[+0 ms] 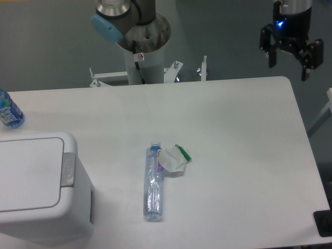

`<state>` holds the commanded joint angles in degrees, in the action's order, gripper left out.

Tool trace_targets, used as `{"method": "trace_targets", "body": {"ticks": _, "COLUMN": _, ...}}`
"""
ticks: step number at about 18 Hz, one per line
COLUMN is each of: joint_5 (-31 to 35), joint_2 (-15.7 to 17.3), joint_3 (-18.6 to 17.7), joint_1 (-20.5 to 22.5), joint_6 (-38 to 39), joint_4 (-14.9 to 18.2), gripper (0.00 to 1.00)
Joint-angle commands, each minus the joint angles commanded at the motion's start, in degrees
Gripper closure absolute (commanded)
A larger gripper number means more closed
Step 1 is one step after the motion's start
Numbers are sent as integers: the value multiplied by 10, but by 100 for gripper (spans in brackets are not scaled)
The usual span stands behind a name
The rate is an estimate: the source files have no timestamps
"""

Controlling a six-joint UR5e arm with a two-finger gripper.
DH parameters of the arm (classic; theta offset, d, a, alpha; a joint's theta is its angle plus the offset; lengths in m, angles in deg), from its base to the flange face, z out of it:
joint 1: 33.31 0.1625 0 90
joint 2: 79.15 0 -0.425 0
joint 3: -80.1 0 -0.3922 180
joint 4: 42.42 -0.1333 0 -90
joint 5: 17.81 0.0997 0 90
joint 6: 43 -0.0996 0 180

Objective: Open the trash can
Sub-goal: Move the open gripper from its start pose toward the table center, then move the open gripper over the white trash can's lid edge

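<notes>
Nothing is held by the gripper (290, 56): its jaws are spread, parked high beyond the desk (233, 155), far from the shut bin (36, 187).

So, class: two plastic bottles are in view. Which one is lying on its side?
The clear bottle mid-table, beside the crumpled wrapper, lies flat. The blue-labelled bottle at the left edge is cut off by the frame and appears to stand upright.

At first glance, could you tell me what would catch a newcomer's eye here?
The big white trash can at the table's near left corner, lid shut. Next, a clear plastic bottle lying mid-table beside a crumpled wrapper. The hand hangs open above the far right corner.
</notes>
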<state>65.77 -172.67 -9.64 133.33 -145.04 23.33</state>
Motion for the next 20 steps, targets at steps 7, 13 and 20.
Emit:
{"method": "trace_targets", "body": {"ticks": 7, "joint_5": 3, "joint_2": -7, "joint_3": 0, "joint_1": -24, "joint_6": 27, "joint_4": -21, "gripper": 0}}
{"method": "trace_targets", "body": {"ticks": 13, "joint_5": 25, "joint_2": -30, "joint_3": 1, "joint_1": -103, "joint_6": 275, "joint_4": -83, "gripper": 0}}
{"method": "trace_targets", "body": {"ticks": 20, "joint_5": 40, "joint_2": -58, "joint_3": 16, "joint_1": -209, "joint_6": 537, "joint_4": -112, "gripper": 0}}
